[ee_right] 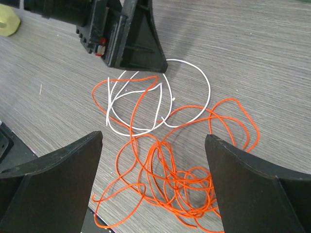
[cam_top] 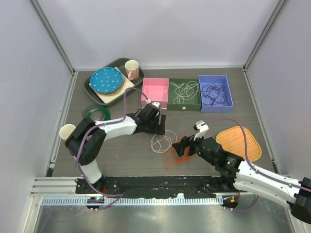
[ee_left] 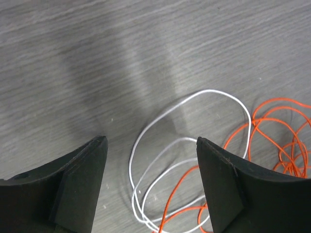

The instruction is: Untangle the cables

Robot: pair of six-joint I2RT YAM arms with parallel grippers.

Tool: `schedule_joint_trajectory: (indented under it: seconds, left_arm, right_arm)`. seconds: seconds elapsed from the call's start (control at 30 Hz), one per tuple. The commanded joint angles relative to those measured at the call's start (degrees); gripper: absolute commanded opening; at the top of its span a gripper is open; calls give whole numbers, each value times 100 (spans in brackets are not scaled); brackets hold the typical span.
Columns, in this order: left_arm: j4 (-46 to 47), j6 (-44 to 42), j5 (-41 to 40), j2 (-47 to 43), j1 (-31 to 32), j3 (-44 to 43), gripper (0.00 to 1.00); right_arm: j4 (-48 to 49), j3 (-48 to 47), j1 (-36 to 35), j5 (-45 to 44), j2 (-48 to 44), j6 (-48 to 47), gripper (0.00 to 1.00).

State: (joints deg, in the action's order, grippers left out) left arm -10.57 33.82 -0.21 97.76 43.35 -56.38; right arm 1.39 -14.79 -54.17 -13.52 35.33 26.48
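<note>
On the table lies a white cable (cam_top: 162, 142) in loose loops, crossed by a tangled red-orange cable (cam_top: 171, 160) just nearer the arms. My left gripper (cam_top: 161, 126) hovers open over the white loops (ee_left: 209, 91), with orange strands (ee_left: 272, 102) to its right and nothing between its fingers. From the right, my right gripper (cam_top: 181, 147) stands open above the orange tangle (ee_right: 180, 184). The right wrist view also shows the white cable (ee_right: 206, 82) and the left gripper's fingers (ee_right: 136, 43) beyond it. More white cables lie in a green box (cam_top: 183, 104), and dark purple ones in a blue box (cam_top: 229, 92).
A pink box (cam_top: 155, 91) stands left of the green one. A dark tray (cam_top: 92, 82) at the back left carries a blue plate and a pink cup. A green tape roll (cam_top: 95, 113) and a paper cup (cam_top: 67, 131) sit left. A woven orange mat (cam_top: 238, 142) lies right.
</note>
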Motion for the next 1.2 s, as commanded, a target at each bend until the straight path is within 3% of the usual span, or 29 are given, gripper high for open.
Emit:
schedule_joint_trajectory:
  seconds: [0.0,0.23,0.47,0.7,0.87,0.9,1.17]
  left_arm:
    - [-94,-104,-15,402,-29,-426,73]
    - [90,-297,530,367,-20,-119,58]
    - [107,-385,663,77,120,338,58]
    - [-480,-350,-338,358,402,40,45]
    - [-788,-271,-831,543,542,-233,15]
    - [-824,-271,-919,534,560,-277,1]
    - [-1026,-60,-1903,-466,587,-383,0]
  right_arm:
    - [169,-147,-23,-230,44,-3,92]
    - [186,-86,-23,-353,-44,-20,92]
    - [160,-42,-23,-397,-132,-20,92]
    - [151,-16,-23,-406,-123,6,92]
    - [142,-16,-23,-406,-132,-20,92]
    - [142,-16,-23,-415,-141,-29,92]
    - [151,-226,-15,-72,403,-257,89]
